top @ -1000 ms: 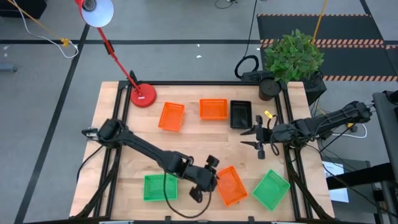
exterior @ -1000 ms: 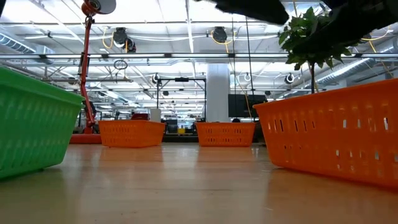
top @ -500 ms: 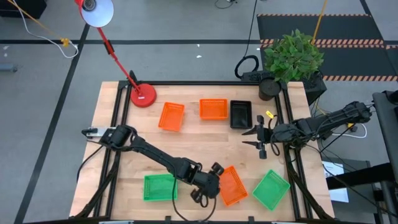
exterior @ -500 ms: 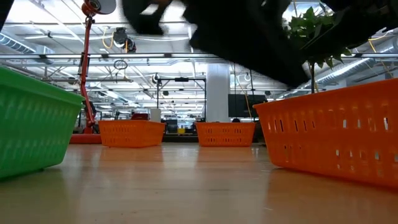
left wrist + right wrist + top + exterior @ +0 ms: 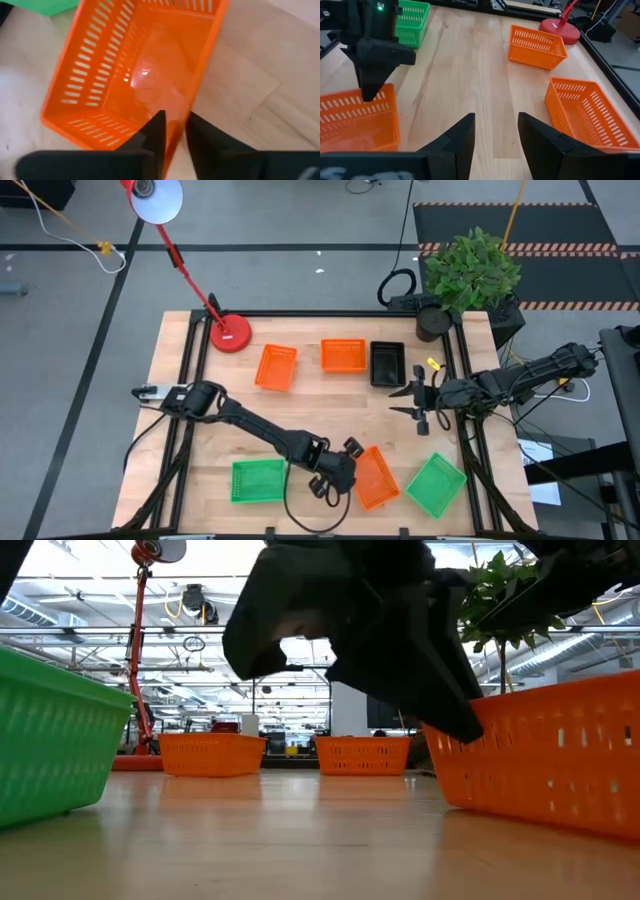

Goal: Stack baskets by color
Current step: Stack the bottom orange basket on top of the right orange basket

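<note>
Pale wooden planks of the table [image 5: 300, 410] are carrying our work. We are pinching our left gripper [image 5: 174, 131] onto the long wall of the near orange plastic mesh basket [image 5: 135, 70], one finger inside, one outside, probably to carry it toward the two far orange mesh baskets [image 5: 343, 355]. Our right gripper [image 5: 496, 131] is waiting, fingers apart, at the table's right edge.
</note>
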Robot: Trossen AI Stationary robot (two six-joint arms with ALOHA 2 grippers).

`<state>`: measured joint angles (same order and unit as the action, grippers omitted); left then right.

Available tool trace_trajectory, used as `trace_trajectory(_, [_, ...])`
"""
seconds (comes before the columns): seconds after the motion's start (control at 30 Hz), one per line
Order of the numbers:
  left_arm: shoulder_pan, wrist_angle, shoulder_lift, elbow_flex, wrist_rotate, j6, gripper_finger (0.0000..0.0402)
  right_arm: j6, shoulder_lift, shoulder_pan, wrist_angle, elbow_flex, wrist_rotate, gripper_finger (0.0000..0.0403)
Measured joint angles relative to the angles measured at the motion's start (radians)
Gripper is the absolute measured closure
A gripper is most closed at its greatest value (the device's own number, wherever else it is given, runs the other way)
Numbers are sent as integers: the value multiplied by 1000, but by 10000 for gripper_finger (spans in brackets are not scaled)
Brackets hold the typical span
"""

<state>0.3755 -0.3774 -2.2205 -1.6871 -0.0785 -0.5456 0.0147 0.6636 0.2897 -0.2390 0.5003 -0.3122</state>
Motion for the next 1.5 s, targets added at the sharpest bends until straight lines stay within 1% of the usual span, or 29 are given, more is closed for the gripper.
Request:
trace_trajectory(0.1, [-6,-6,0,0,2,-2,378,0,0,0,0,0,0,257])
trace_trajectory(0.17, [-10,-12,0,0,4,2,390,0,0,0,1,0,0,257])
trace_trajectory(0.33, [-16,-30,9,0,0,24,377,-2,0,0,2,0,-8,257])
trace_trajectory(0.5, [-24,-92,79,1,-38,50,393,-11,0,0,5,0,-88,257])
trace_trajectory(0.57, [-33,-151,118,1,-64,83,390,-26,0,0,16,0,-117,257])
trace_trajectory(0.63, [-44,-178,151,0,-107,108,384,-30,0,0,32,0,-145,257])
trace_trajectory(0.7, [-56,-241,194,2,-156,122,386,-30,0,0,49,0,-162,260])
trace_trajectory(0.77, [-75,-254,229,0,-198,126,392,-39,0,0,51,0,-163,270])
trace_trajectory(0.83, [-96,-316,266,0,-232,136,393,-48,0,0,63,0,-163,286])
trace_trajectory(0.9, [-119,-336,295,0,-275,142,387,-54,-4,0,81,0,-171,307])
trace_trajectory(1.0, [-158,-417,342,2,-333,148,381,-55,-15,0,104,0,-190,345])
trace_trajectory(1.13, [-223,-467,400,0,-342,157,394,-57,-38,0,100,0,-186,392])
trace_trajectory(1.2, [-255,-465,418,0,-342,163,392,-55,-50,0,100,0,-185,399])
trace_trajectory(1.33, [-312,-470,424,0,-342,140,381,-53,-69,0,99,0,-185,389])
trace_trajectory(1.5, [-379,-443,427,0,-322,106,394,-53,-74,0,90,0,-185,391])
